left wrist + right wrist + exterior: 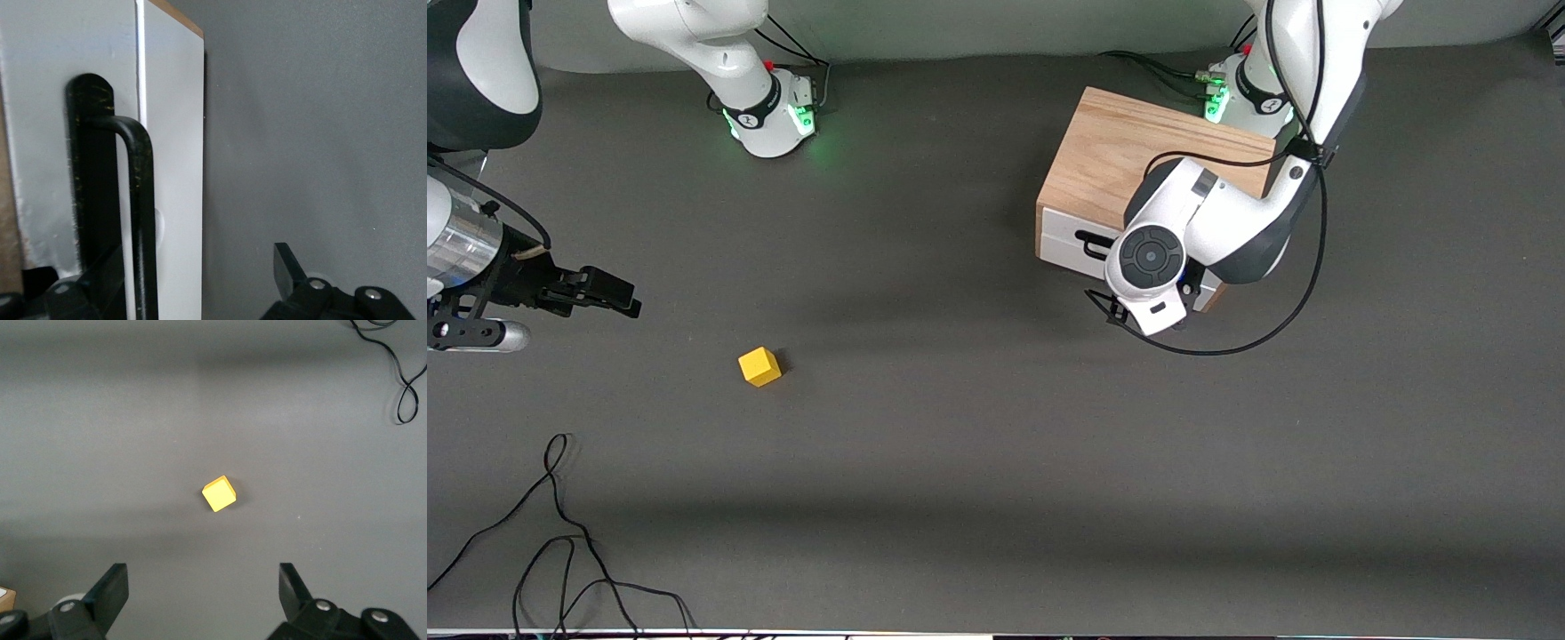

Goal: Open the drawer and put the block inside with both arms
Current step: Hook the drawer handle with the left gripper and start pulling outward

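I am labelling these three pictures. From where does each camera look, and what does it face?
Front view: high across the table, facing both arms' bases; shows the right gripper, the block and the drawer.
Left wrist view: faces the drawer's handle, between the open left gripper fingers.
Right wrist view: looks down on the block, shared with the front view; open fingers show.
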### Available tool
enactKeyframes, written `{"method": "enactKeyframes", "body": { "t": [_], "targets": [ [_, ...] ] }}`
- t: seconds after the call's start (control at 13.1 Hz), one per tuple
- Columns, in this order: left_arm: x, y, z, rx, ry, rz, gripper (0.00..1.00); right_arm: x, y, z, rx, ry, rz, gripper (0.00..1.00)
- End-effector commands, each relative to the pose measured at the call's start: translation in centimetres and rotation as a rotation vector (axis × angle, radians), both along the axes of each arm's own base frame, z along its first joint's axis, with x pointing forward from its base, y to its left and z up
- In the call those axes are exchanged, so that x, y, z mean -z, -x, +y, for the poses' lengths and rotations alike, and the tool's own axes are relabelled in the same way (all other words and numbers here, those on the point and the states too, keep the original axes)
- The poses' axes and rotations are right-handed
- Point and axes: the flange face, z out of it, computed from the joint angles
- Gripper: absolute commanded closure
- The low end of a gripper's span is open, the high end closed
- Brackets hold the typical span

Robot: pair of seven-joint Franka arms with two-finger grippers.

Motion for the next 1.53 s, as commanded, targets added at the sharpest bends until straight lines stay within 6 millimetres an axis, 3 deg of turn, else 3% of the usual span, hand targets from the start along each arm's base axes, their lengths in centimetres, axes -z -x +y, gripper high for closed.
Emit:
{"method": "enactKeyframes", "body": {
  "t": [0.0, 0.54, 1.07, 1.46],
  "targets": [
    [0.5, 0.1, -0.4, -0.008, -0.009, -0.024, 0.00, -0.4, -0.1, -0.1, 0.014, 0.000, 0.006, 0.00],
    [0.7, -1.0, -1.3, 0.016, 0.009, -0.076, 0.00, -0.4, -0.1, -0.1, 0.014, 0.000, 0.006, 0.00],
    [-1.1, -5.0, -2.8, 0.009, 0.079, -0.154, 0.00, -0.4, 0.0, 0.0, 0.021, 0.000, 0.010, 0.00],
    [-1.2, -6.5, -3.4, 0.019, 0.094, -0.202, 0.00, -0.5, -0.1, 0.0, 0.018, 0.000, 0.008, 0.00]
  ]
}}
